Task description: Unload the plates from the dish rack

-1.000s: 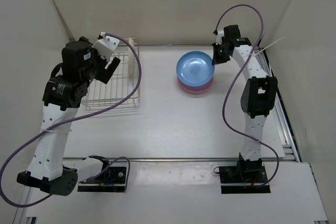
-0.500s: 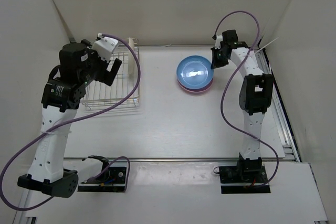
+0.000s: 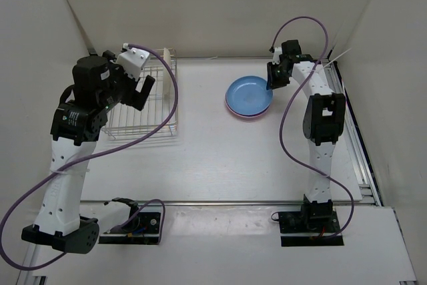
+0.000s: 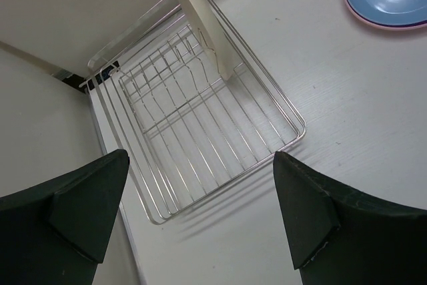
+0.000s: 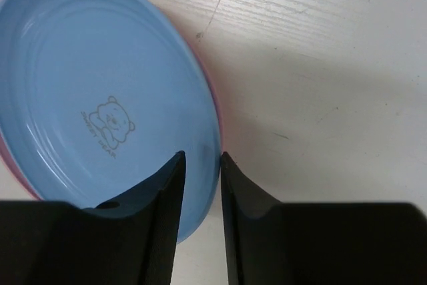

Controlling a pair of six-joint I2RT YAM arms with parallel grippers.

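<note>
Left claw (image 3: pixel 133 93) spread wide with nothing between its fingers, hanging above the near end of the dish rack (image 4: pixel 220 138) on the left side of the tabletop (image 3: pixel 220 158); below it in the left wrist view, silver wire grid with low open sides, flat on the tabletop; at the rack's far end, cream-white plate (image 4: pixel 203 25) standing on edge among the wires, leaning a little, the only plate in the rack; farther back and to the right, well apart from the rack, blue plate (image 3: pixel 248 95) lying face up on top of pink plate (image 5: pixel 10 168), only a thin pink crescent showing past the blue rim; small bear mark with faint lettering at the blue plate's centre in the right wrist view; at the far right edge of that stack, right claw (image 5: pixel 201 158) narrowed to a slim slot and straddling the blue plate's rim, one finger over the inside of the plate, the other outside it above the tabletop.
</note>
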